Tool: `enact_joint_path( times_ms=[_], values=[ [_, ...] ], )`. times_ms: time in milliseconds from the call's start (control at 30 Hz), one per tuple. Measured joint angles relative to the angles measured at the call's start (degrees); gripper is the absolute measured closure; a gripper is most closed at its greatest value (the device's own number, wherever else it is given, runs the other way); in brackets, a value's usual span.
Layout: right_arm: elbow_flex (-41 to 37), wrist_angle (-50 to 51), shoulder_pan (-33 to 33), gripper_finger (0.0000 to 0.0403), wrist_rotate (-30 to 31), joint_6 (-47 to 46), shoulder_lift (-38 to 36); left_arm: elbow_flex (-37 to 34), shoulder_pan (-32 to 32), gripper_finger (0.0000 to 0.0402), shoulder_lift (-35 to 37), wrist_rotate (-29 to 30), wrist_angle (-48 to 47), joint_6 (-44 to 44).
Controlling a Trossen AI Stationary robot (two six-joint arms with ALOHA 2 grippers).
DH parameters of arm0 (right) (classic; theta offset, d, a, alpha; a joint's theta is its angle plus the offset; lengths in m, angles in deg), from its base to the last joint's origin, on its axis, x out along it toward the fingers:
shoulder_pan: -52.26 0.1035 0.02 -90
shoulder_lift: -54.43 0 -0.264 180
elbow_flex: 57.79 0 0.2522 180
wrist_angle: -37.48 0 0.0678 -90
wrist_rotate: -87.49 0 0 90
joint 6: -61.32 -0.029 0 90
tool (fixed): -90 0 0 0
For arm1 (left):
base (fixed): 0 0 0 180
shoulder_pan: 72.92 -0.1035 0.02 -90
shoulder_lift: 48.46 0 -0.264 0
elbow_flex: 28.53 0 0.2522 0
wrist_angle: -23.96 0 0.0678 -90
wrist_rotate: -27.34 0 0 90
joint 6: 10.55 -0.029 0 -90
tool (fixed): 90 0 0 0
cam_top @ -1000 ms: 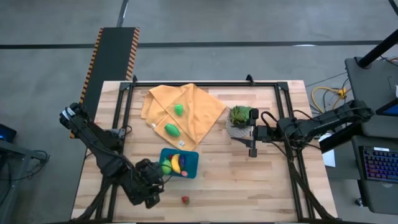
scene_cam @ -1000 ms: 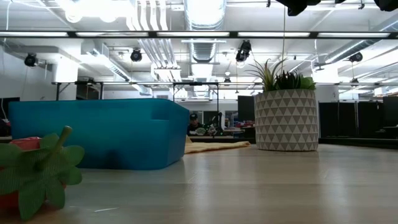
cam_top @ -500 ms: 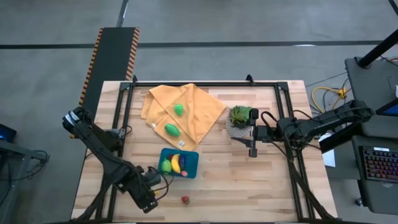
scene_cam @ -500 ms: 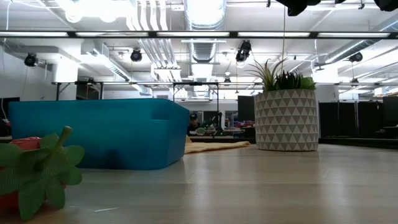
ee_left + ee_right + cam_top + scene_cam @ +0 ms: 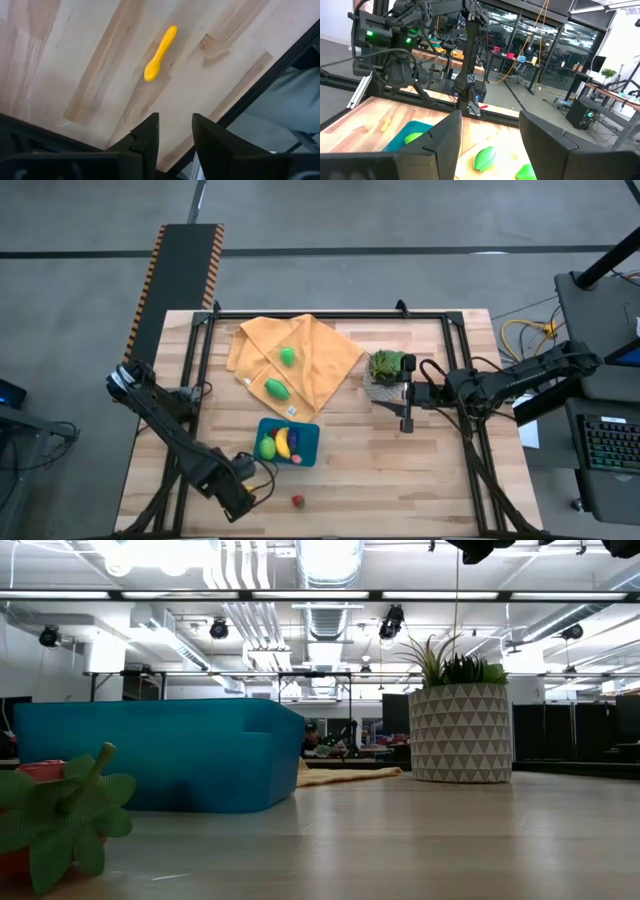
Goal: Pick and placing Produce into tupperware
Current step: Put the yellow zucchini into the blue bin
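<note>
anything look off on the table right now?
A red piece lies on bare wood just outside the teal tupperware, near the table's front edge. Two green pieces still sit on the orange cloth. Nothing looks spilled or broken.

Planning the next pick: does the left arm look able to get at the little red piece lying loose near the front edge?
Probably yes. The left gripper hangs close beside the red piece, with only a yellow piece between them and nothing over it.
</note>
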Motion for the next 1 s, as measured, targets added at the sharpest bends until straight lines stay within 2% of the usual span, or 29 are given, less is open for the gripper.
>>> enact_joint_path(
  times_ms=[133, 300, 400, 533, 800, 1000],
  values=[
    [0.00, -0.01, -0.02, 0.0211, 0.00, 0.06, -0.01, -0.42, -0.10, 0.0269, 1.45, 0.06, -0.04, 2.34],
    [0.00, -0.12, 0.00, 0.0211, 0.00, 1.08, -0.01, -0.83, -0.11, 0.0188, 1.58, 0.10, 0.15, 3.21],
    [0.00, -0.13, 0.00, 0.0211, 0.00, 1.47, -0.01, -0.90, -0.11, 0.0158, 0.93, -0.04, 0.54, 2.69],
    [0.00, -0.14, 0.00, 0.0211, 0.00, 1.50, 0.01, -0.97, -0.11, 0.0154, -0.16, -0.22, 0.80, 2.39],
    [0.24, -0.10, 0.00, 0.0211, -0.02, 1.48, -0.01, -0.96, -0.09, 0.0177, -4.05, -1.25, 2.30, 1.03],
    [0.25, -0.10, -0.01, 0.0211, 0.00, 1.48, 0.00, -0.96, -0.09, 0.0181, -7.86, -1.43, 2.11, 1.50]
  ],
)
